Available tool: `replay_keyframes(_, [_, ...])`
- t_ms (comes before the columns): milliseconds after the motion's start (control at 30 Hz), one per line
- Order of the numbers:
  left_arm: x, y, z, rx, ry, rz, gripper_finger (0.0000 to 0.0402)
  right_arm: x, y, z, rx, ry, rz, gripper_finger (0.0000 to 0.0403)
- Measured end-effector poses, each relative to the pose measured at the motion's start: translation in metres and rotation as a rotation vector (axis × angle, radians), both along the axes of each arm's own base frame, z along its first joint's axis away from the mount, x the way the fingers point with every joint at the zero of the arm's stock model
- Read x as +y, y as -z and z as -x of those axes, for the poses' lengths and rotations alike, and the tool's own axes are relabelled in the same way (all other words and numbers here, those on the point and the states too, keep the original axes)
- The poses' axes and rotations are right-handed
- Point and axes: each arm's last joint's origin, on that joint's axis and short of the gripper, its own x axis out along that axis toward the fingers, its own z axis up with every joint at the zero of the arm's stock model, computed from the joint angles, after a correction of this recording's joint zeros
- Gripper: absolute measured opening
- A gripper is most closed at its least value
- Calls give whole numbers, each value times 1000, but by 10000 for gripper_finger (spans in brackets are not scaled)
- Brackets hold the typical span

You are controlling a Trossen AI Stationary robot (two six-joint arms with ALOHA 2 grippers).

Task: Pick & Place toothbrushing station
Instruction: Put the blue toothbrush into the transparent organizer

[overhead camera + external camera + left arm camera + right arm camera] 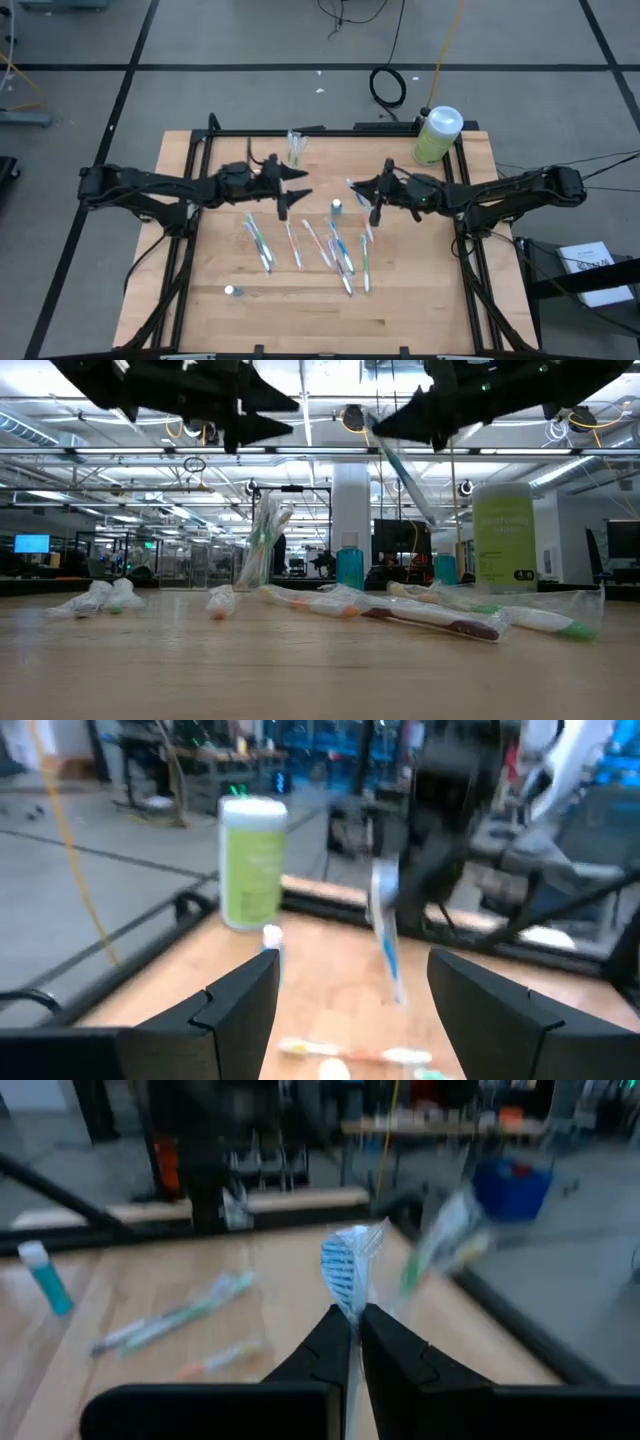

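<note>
Now the right end effector point(365, 190) is pinching a wrapped brush point(346, 1270) above the desk point(420, 300), needing careful tip-down alignment toward the station point(296, 147) at the far edge, while the left end effector point(297, 183) is hovering wide.

My two arms point(160, 187) are dark, slim and jointed. Each ends in black, wedge-shaped fingers point(240, 1000) with angular edges.

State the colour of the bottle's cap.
White, on the green bottle; the high view shows it best.
</note>
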Motion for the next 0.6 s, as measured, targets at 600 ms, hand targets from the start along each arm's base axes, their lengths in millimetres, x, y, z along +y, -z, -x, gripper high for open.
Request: replay_keyframes(600, [-2, 30, -34, -112, 50, 25, 262, 0, 0, -7, -56, -9, 12, 11])
